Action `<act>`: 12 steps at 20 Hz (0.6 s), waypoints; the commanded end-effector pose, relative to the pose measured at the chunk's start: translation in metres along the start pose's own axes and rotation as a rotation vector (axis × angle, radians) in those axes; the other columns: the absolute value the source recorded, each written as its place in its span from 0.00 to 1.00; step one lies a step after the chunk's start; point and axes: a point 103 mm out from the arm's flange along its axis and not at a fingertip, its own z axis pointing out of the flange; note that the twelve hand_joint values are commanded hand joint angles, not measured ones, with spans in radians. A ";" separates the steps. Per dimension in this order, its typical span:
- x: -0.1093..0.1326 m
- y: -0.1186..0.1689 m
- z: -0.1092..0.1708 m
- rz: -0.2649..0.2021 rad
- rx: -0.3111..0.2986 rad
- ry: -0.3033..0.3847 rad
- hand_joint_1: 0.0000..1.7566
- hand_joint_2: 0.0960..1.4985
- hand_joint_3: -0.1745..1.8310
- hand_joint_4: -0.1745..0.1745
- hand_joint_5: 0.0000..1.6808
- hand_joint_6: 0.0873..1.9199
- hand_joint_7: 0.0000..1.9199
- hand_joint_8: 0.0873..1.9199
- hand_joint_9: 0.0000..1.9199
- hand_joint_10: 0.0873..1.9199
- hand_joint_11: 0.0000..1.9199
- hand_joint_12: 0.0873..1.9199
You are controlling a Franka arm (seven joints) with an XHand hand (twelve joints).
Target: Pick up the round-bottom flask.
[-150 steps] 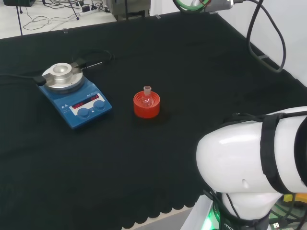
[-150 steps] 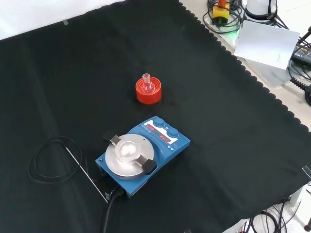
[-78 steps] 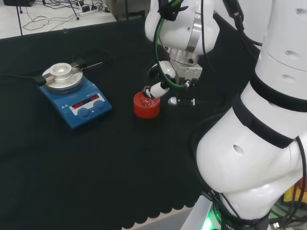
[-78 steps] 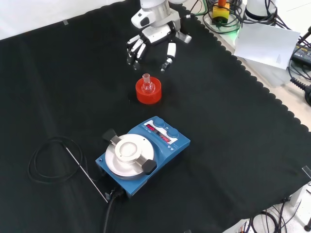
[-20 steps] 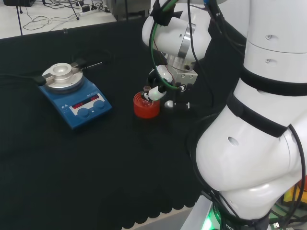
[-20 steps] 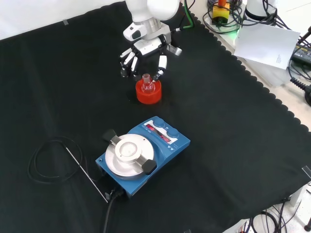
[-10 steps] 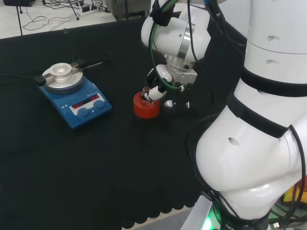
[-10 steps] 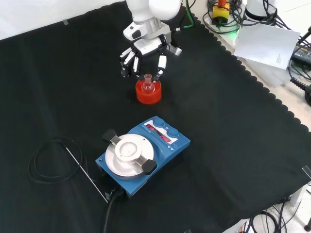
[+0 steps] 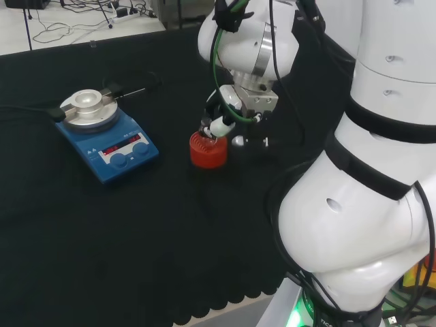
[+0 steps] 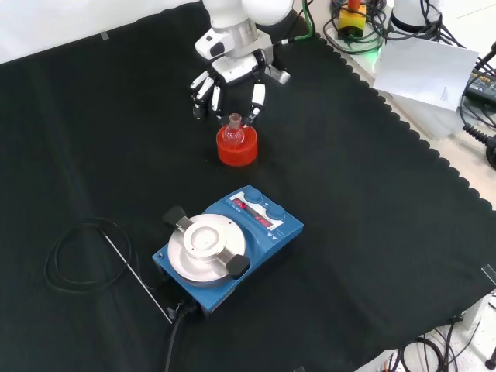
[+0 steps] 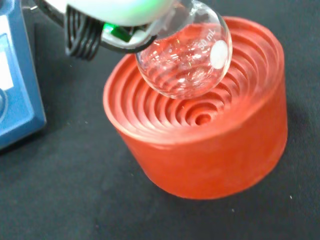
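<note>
Flask: where the wrist view looks past the palm, the round-bottom flask (image 11: 184, 55) hangs with its clear bulb lifted just above the ribbed hollow of the red stand (image 11: 210, 135) — tilted, its neck hidden behind the blurred white of the hand; in the front view the flask (image 10: 235, 132) sits at upper centre of the frame, over the stand.
Hand: the hand (image 10: 232, 74) reaches down from the top of the front view, its fingers (image 10: 256, 99) curled in about the flask's neck, thumb on one side and the rest on the other — pinching it.
Hand, head view: the hand (image 9: 228, 112) is at centre frame, left of the big white arm links, a fingertip right over the stand (image 9: 207, 150).
Stand: red, ribbed, upright on the tabletop (image 10: 372, 232), which is draped in black cloth.
Stirrer: a blue hotplate stirrer (image 10: 225, 248) with a round metal top, lower centre in the front view, near the stand but apart from it; in the head view it (image 9: 105, 136) lies at the left.
Cable: a black loop (image 10: 74, 256) at the lower left of the front view.
</note>
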 end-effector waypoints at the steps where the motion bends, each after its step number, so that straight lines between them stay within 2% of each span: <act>1: 0.020 -0.007 -0.035 -0.020 -0.005 -0.031 0.63 0.39 0.46 1.00 0.71 0.42 0.23 0.29 0.36 0.26 0.14 0.68; 6: 0.031 -0.016 -0.066 -0.026 -0.028 -0.059 0.63 0.39 0.46 1.00 0.71 0.42 0.23 0.29 0.36 0.26 0.15 0.68; 12: 0.049 -0.015 -0.085 -0.034 -0.027 -0.072 0.63 0.39 0.47 1.00 0.71 0.42 0.23 0.29 0.36 0.26 0.15 0.68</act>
